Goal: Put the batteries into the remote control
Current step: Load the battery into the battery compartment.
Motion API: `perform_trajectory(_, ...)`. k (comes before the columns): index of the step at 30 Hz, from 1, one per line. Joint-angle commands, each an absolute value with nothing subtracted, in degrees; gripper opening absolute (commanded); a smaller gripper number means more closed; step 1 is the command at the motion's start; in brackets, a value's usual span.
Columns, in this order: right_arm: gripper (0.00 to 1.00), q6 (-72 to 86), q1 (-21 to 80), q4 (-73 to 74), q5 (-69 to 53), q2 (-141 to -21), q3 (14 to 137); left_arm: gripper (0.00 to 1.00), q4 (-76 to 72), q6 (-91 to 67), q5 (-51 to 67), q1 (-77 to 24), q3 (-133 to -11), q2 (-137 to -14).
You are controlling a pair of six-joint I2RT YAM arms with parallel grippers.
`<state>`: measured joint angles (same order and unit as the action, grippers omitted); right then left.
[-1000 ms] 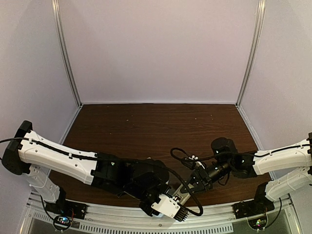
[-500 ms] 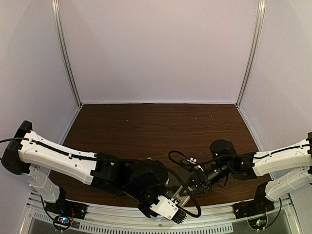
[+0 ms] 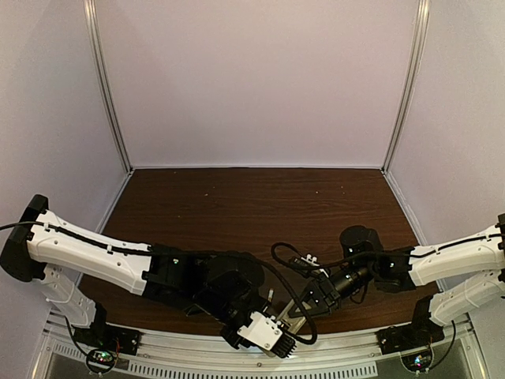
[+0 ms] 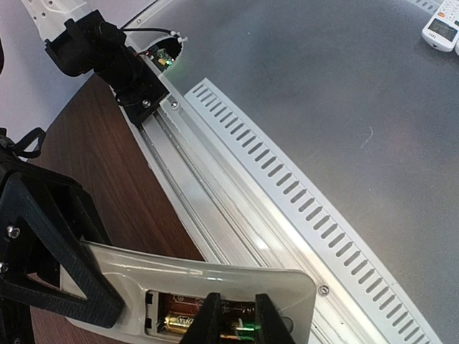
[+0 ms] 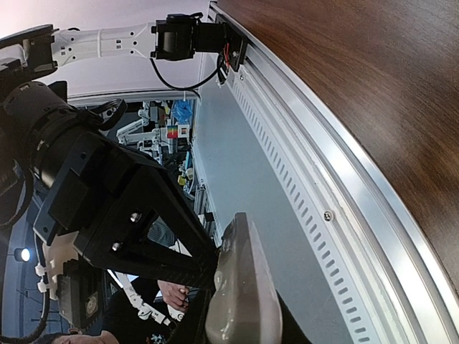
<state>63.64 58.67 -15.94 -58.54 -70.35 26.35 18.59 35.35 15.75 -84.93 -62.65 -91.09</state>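
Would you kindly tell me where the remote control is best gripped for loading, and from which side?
Grip the remote control probably at the end away from its open battery compartment, jaws across its flat faces, from that end, as the right gripper does; that leaves the compartment exposed to the left gripper.

The top external camera sat high behind both arm bases, looking down and forward across the whole tabletop (image 3: 237, 205) to the back wall, from well off. The left wrist camera rode just behind the left gripper (image 4: 237, 322), very near, facing down over the remote control (image 4: 215, 276) and the slotted rail (image 4: 287, 208) at the tabletop's near edge. The right wrist camera looked sideways along that rail, the remote control edge-on just before its lens. All three views shared the remote control and the rail.
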Motion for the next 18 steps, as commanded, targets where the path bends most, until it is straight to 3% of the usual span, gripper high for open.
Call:
perform_trajectory(1,0.0,65.3,61.5,-24.0,-65.8,-68.7,30.5,0.15,16.7,35.8,11.6,-82.0,-60.6,-91.3)
perform_trajectory(11,0.0,65.8,62.6,-24.8,-66.3,-68.4,31.0,0.1,17.0,35.6,13.0,-80.4,-59.2,-90.5)
perform_trajectory(18,0.0,66.1,63.6,-25.7,-66.7,-67.9,31.7,0.16,16.1,35.8,12.9,-79.7,-57.7,-89.8)
